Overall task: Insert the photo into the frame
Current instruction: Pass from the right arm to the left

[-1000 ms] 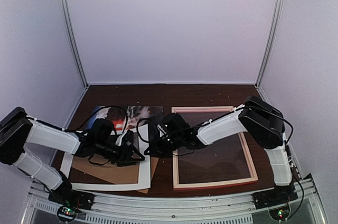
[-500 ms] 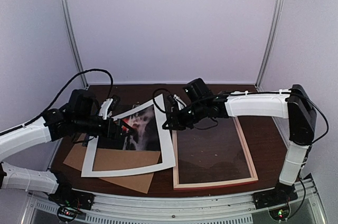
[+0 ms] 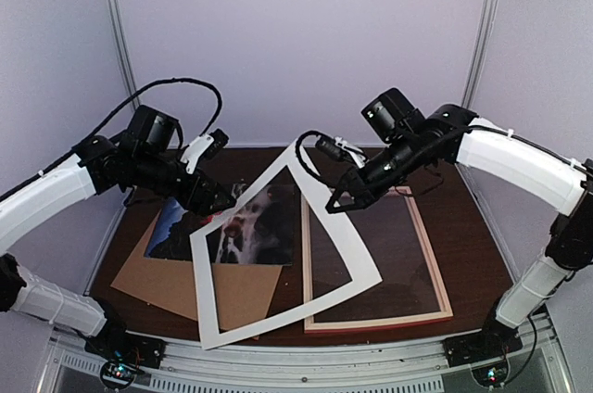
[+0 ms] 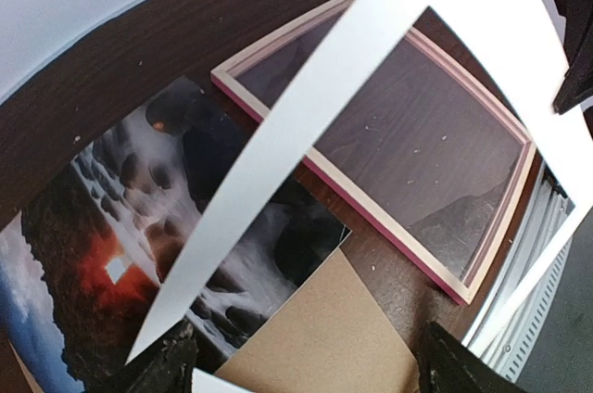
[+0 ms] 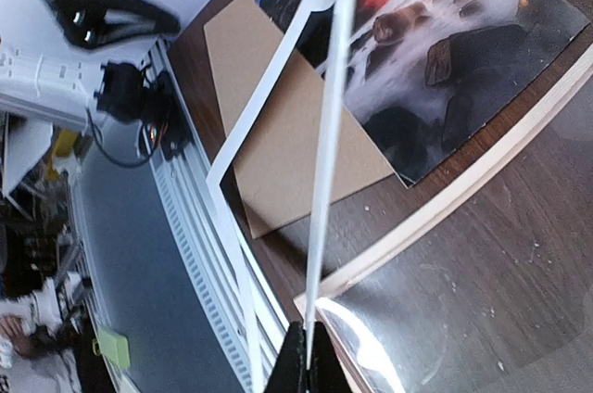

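Holding white mat (image 3: 352, 249) by thin edge w/ R tool (image 3: 333, 202) only, L tool (image 3: 224, 205) open; could slip, flop onto photo (image 3: 262, 229).

The photo (image 3: 250, 226) lies partly on the backing board (image 3: 167, 282), left of the frame (image 3: 380, 323); the window mat (image 3: 338, 217) slants above them.

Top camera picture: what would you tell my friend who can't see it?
The right gripper, shut, holds a white mat sheet tilted up in the air above a dark table. Under it lie the photo, partly on brown cardboard, and, to its right, the pink-rimmed frame. The left gripper hovers open by the mat's left side.
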Controlling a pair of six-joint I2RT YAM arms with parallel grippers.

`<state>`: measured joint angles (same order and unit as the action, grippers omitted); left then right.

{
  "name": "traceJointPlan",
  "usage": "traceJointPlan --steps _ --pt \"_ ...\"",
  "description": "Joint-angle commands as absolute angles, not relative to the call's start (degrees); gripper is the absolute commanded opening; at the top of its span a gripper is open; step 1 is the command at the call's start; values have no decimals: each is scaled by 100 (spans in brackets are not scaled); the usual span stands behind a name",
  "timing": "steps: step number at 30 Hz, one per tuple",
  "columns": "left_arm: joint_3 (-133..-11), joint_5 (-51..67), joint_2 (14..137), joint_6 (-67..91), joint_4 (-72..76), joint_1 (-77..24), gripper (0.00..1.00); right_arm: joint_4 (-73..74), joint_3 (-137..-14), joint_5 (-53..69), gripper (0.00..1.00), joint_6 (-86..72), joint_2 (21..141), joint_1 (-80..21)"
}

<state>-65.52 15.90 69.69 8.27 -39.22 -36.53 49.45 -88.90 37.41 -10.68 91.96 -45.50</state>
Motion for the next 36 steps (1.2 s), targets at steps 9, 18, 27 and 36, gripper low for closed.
traceJointPlan --steps 9,18,27,36 --pt "-8638 3500 8439 -1221 -5294 -3340 83 7320 -9942 3612 0 910 8308 -4521" --pt "-9136 4710 9055 -1720 -5442 -3340 84 7640 -10171 3857 0 1213 8174 -4272" --pt "-9500 4760 9606 -2036 -5427 -3340 85 7794 -10278 4216 0 1333 8227 -4149" --pt "-10156 5108 10166 -2200 -5564 -3340 81 7857 -10353 4255 0 1365 8213 -4057"
